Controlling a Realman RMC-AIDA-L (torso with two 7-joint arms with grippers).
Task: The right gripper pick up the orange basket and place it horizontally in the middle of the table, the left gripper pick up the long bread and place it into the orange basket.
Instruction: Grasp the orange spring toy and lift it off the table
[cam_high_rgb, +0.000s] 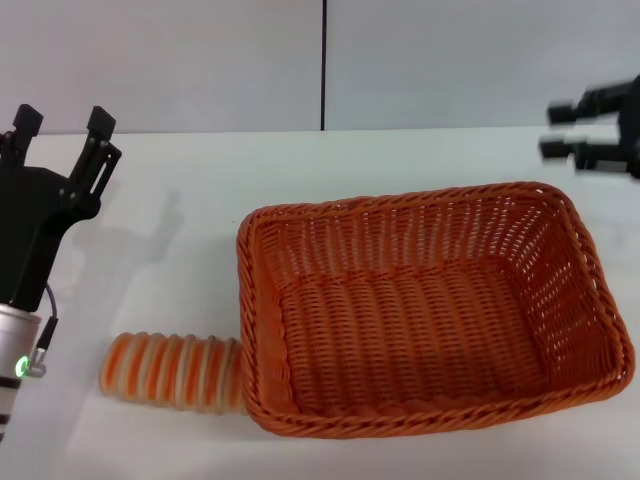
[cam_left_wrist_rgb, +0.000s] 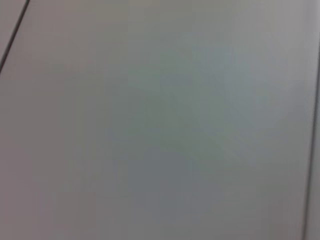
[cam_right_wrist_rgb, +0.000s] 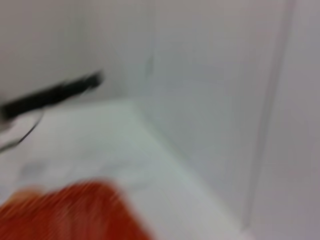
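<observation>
The orange basket (cam_high_rgb: 430, 415) lies lengthwise on the white table (cam_high_rgb: 200, 190), middle to right, and holds nothing. The long bread (cam_high_rgb: 170, 372), cream with orange stripes, lies on the table by the front edge, one end against the basket's left side. My left gripper (cam_high_rgb: 60, 125) hovers at the far left, behind the bread and apart from it, fingers open and empty. My right gripper (cam_high_rgb: 558, 130) is raised off the basket's far right corner, open, holding nothing. A blurred corner of the basket (cam_right_wrist_rgb: 70, 212) shows in the right wrist view.
A grey wall with a dark vertical seam (cam_high_rgb: 323, 65) runs behind the table. The left wrist view shows only plain grey surface. Bare tabletop lies behind the basket and left of it.
</observation>
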